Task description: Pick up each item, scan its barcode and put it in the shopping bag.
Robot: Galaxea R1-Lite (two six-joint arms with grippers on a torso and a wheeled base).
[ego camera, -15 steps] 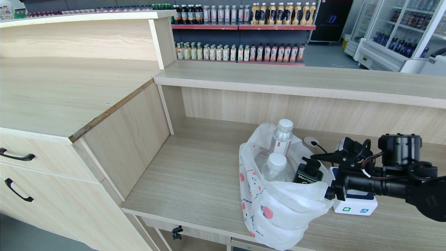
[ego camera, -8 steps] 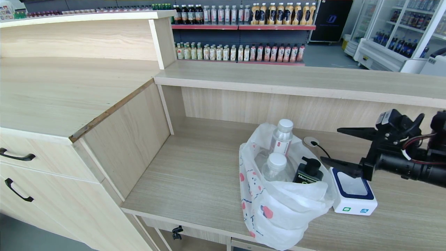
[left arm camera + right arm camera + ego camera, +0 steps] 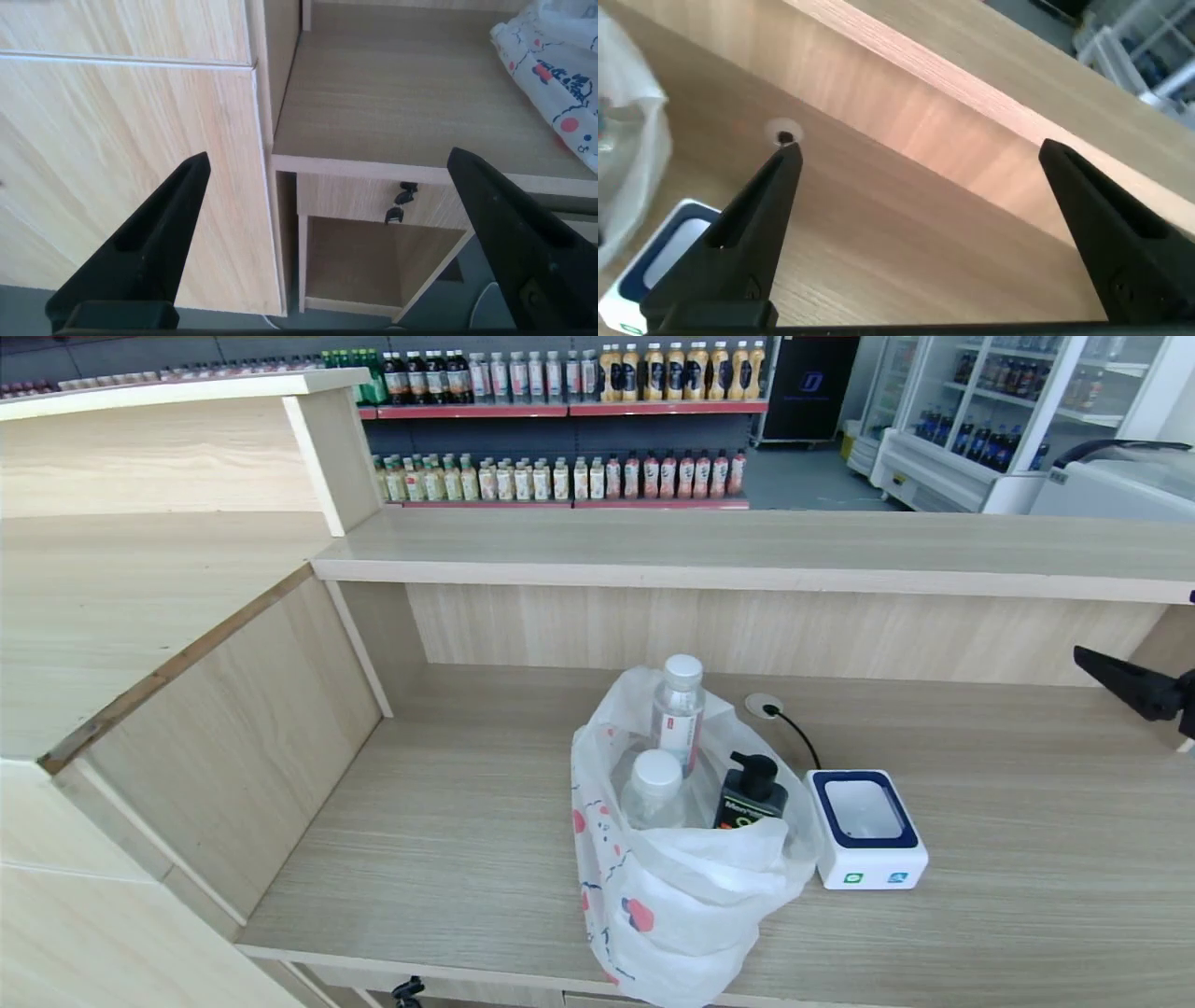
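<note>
Shopping bag: (image 3: 672,896) stands on the bench (image 3: 448,840) near its front edge, mouth open upward so items drop straight in.
Contents: tall water bottle (image 3: 679,714) upright at the bag's 12 o'clock; short water bottle (image 3: 655,789) just in front of it; black pump bottle (image 3: 752,793) leaning against the bag's wall at 3 o'clock. All three held up by the plastic and by one another.
Scanner: (image 3: 868,840) touching or just beside the bag at its 3 o'clock, window facing up, likely so a barcode passes over it on the way to the bag. Cable (image 3: 794,733) runs to a hole at 11 o'clock of it.
Right tool: (image 3: 920,154) released, jaws spread wide and empty, well apart from the bag at its 3 o'clock, above the bench's back part.
Left tool: (image 3: 329,161) released and empty too, low before the bench's front edge, by the cabinet side (image 3: 121,168).
Stage: judging by the loose items all bagged, probably done or nearly so.
Difference: a second ago right tool by the pump bottle at the bag's mouth; since drawn back toward 3 o'clock. Whole head view shifted as well, so camera moved, not bag or scanner.
</note>
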